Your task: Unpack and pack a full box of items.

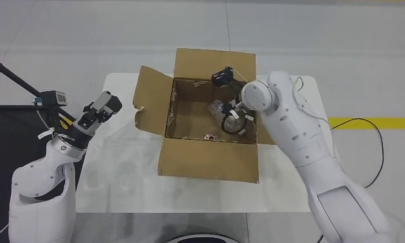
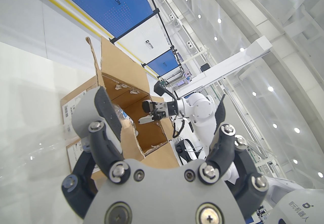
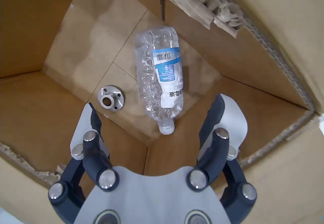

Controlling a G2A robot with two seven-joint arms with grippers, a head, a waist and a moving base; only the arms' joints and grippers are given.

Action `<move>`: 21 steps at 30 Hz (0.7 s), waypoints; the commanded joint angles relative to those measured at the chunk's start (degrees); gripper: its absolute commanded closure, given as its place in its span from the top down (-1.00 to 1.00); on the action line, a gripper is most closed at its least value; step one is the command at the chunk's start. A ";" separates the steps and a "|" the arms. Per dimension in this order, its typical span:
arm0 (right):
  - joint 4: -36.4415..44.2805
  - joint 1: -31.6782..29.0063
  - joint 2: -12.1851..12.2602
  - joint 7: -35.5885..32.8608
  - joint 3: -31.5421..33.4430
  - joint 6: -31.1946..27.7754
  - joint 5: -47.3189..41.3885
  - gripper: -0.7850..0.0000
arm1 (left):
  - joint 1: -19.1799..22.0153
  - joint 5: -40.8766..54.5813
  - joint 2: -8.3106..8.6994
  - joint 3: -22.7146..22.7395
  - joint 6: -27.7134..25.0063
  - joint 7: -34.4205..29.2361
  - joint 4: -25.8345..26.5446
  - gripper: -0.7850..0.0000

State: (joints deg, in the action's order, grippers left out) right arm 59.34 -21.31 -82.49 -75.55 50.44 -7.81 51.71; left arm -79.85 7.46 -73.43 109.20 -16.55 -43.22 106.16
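Two claws show, both spread and holding nothing. Nearest the robot, the white surface (image 1: 126, 180) carries an open brown cardboard box (image 1: 209, 161), whose front wall faces 6 o'clock in the top view. At 9 o'clock from the box, well apart from it, the left claw (image 1: 112, 101) hangs over the surface's edge. In its own wrist view its dark-padded fingers (image 2: 106, 108) stand wide apart and point toward the box's torn side flap.

Inside the box, a small round silver metal flange (image 3: 111, 99) with a centre hole lies flat on the cardboard floor close to the front wall. It sits near a crumpled clear plastic bottle (image 3: 159, 75) with a blue and white label, at about 7 o'clock from it in the top view and not touching it. The bottle lies on its side toward the 3 o'clock wall. The right claw (image 3: 155, 104) is lowered into the box above the bottle's capped end, fingers parted to either side of it. Farther off, at 12 o'clock, the rear flap stands up.
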 commanded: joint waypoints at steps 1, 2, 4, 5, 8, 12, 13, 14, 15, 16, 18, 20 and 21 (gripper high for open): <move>-3.97 0.91 -0.64 1.37 -1.31 -0.62 -0.57 0.88 | 0.00 0.00 0.00 0.00 0.00 0.00 0.00 1.00; -5.62 1.30 -0.96 1.95 -1.97 -0.85 -0.72 0.87 | 0.00 0.00 0.00 0.00 0.00 0.00 0.00 1.00; -8.54 2.01 -1.63 3.19 -3.16 -1.22 -1.13 0.84 | 0.00 0.00 0.00 0.00 0.00 0.00 0.00 1.00; -9.85 2.30 -1.95 3.80 -3.71 -1.46 -1.33 0.84 | 0.00 0.00 0.00 0.00 0.00 0.00 0.00 1.00; -13.36 3.15 -2.89 5.41 -5.30 -2.00 -1.54 0.89 | 0.00 0.00 0.00 0.00 0.00 0.00 0.00 1.00; -17.10 4.09 -4.13 7.19 -6.93 -3.11 -2.45 0.93 | 0.00 0.00 0.00 0.00 0.00 0.00 0.00 1.00; -17.95 4.33 -4.41 7.52 -7.26 -3.41 -2.63 0.91 | 0.00 0.00 0.00 0.00 0.00 0.00 0.00 1.00; -18.75 4.54 -4.68 7.89 -7.62 -3.68 -2.68 0.89 | 0.00 0.00 0.00 0.00 0.00 0.00 0.00 1.00; -19.48 4.76 -4.95 8.18 -8.00 -4.00 -2.66 0.90 | 0.00 0.00 0.00 0.00 0.00 0.00 0.00 1.00; -20.18 4.96 -5.21 8.38 -8.41 -4.29 -2.55 0.87 | 0.00 0.00 0.00 0.00 0.00 0.00 0.00 1.00; -21.39 5.33 -5.73 8.87 -9.13 -4.69 -2.39 0.84 | 0.00 0.00 0.00 0.00 0.00 0.00 0.00 1.00; -22.49 5.62 -6.21 9.33 -9.91 -5.18 -1.93 0.79 | 0.00 0.00 0.00 0.00 0.00 0.00 0.00 1.00; -22.99 5.75 -6.45 9.54 -10.22 -5.39 -1.85 0.73 | 0.00 0.00 0.00 0.00 0.00 0.00 0.00 1.00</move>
State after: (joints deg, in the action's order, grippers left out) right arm 36.95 -15.71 -88.67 -66.24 40.59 -12.97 49.73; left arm -79.85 7.46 -73.43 109.20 -16.55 -43.22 106.16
